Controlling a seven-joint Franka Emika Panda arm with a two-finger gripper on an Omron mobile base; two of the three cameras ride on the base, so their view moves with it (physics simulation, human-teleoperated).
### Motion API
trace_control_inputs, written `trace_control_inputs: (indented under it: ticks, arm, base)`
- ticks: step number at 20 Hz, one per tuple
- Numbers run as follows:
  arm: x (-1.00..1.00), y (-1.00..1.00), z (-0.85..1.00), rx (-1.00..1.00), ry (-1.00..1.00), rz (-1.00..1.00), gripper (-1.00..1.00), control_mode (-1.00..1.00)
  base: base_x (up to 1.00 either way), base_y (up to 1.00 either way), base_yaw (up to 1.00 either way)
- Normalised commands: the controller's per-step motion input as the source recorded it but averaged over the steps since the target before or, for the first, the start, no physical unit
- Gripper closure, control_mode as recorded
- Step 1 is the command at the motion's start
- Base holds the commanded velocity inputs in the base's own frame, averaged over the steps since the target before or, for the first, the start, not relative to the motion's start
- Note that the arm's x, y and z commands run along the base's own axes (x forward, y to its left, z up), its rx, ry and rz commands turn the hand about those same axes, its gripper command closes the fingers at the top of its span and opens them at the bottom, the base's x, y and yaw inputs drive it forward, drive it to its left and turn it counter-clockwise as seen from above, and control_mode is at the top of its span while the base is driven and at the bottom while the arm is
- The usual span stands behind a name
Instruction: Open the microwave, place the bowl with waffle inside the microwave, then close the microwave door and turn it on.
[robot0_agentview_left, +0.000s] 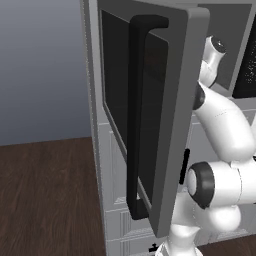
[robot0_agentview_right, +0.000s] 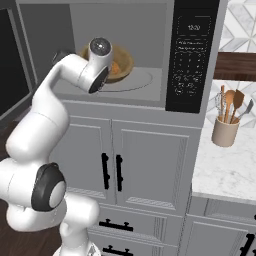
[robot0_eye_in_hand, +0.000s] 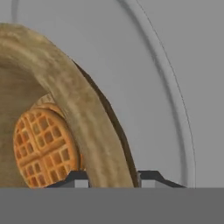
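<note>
The microwave (robot0_agentview_right: 150, 37) stands open, and its door (robot0_agentview_left: 175, 125) with the long black handle (robot0_agentview_left: 135, 120) is swung out to the left. Inside, the brownish bowl (robot0_agentview_right: 122, 65) rests on the round glass plate (robot0_agentview_right: 142, 80). The arm reaches into the cavity from the left. In the hand view the bowl's thick rim (robot0_eye_in_hand: 83, 113) runs between the two fingertips of my gripper (robot0_eye_in_hand: 114, 178), which hug it on both sides. A golden waffle (robot0_eye_in_hand: 41, 148) lies inside the bowl.
The black control panel (robot0_agentview_right: 192, 55) sits right of the cavity. Grey cupboard doors (robot0_agentview_right: 145, 165) with black handles are below. A beige utensil pot (robot0_agentview_right: 225, 131) stands on the marble counter (robot0_agentview_right: 225, 175) to the right. Dark wood floor (robot0_agentview_left: 45, 190) lies left of the open door.
</note>
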Motion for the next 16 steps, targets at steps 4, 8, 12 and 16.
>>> trace_control_inputs:
  ticks: [4,8,12,16]
  arm:
    - [0.61,0.01,-0.17,0.00,0.15,0.00,1.00,-1.00]
    - [0.20,0.00,-0.02,0.00,0.17,0.00,-1.00,-1.00]
    - [-0.23,-0.09,0.07,0.00,0.03,0.00,-1.00,-1.00]
    - [-0.32,-0.04,0.16,0.00,0.00,0.00,-1.00,-1.00]
  base:
    - [0.00,0.00,0.00]
    - [0.00,0.00,0.00]
    - [0.00,0.00,0.00]
    - [0.00,0.00,0.00]
